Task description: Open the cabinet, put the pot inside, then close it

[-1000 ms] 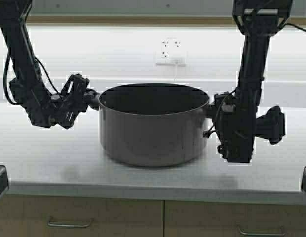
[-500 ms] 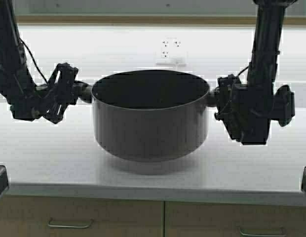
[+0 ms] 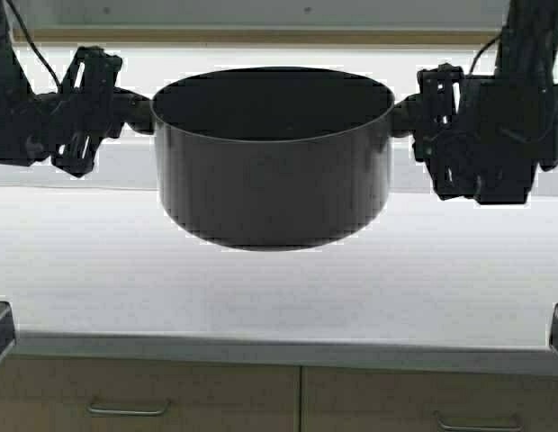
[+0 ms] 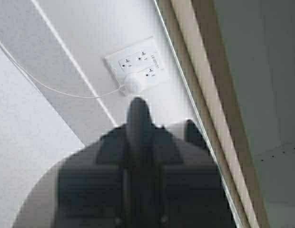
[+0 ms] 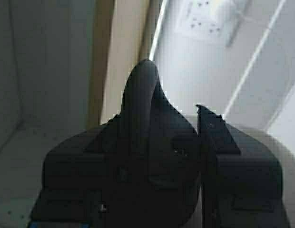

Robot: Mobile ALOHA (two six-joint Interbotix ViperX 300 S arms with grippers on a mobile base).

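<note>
The dark grey pot hangs in the air well above the white counter, held level between both arms. My left gripper is shut on the pot's left loop handle. My right gripper is shut on the right loop handle. The cabinet's tan lower edge runs just above the pot's rim. Its grey inside shows in the left wrist view and in the right wrist view. The doors and their handles are out of view.
A white wall socket with a plug and cord is on the wall behind the pot. Tan drawer fronts with horizontal handles sit below the counter edge.
Both arms have lifted the pot up from the counter to just below the cabinet's lower edge. The socket is now hidden behind the pot in the high view.
</note>
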